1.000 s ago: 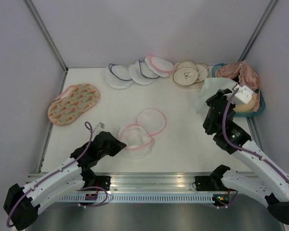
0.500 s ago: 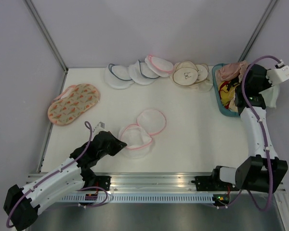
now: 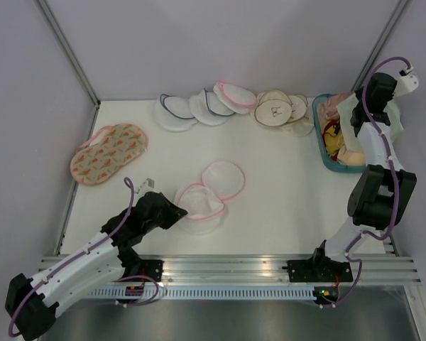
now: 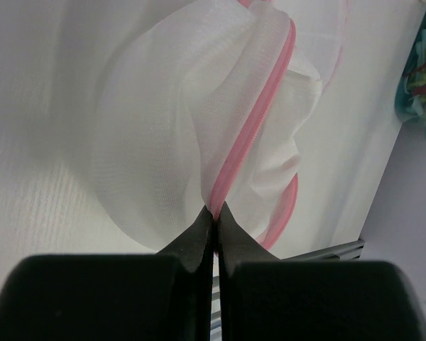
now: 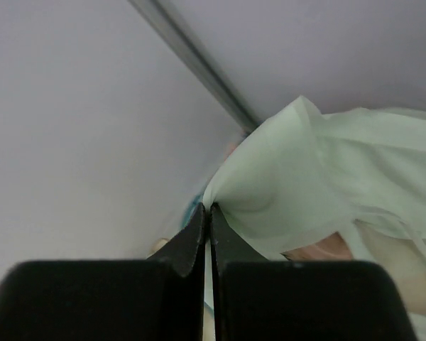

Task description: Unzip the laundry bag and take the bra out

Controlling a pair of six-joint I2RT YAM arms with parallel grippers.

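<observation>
The laundry bag [image 3: 199, 202] is a round white mesh pouch with pink zipper trim, lying open near the table's front middle with its second half [image 3: 224, 179] beside it. My left gripper [image 3: 177, 209] is shut on the bag's pink trim [image 4: 250, 135], pinching it at the fingertips [image 4: 214, 207]. My right gripper [image 3: 373, 106] is raised over the teal bin [image 3: 325, 160] at the back right. It is shut on a fold of the pale white bra [image 5: 319, 177], which hangs from it [image 3: 346, 108].
An orange floral bag [image 3: 108, 151] lies at the left. White pouches with dark blue trim [image 3: 181, 110], a pink-trimmed one [image 3: 234, 94] and beige round pouches [image 3: 275, 109] line the back. The bin holds peach-pink [image 3: 334, 106] and yellow items [image 3: 335, 142].
The right arm swung sideways and a little down to above the back of the bin, carrying the white bra. The left gripper kept its hold on the bag and has not moved.
</observation>
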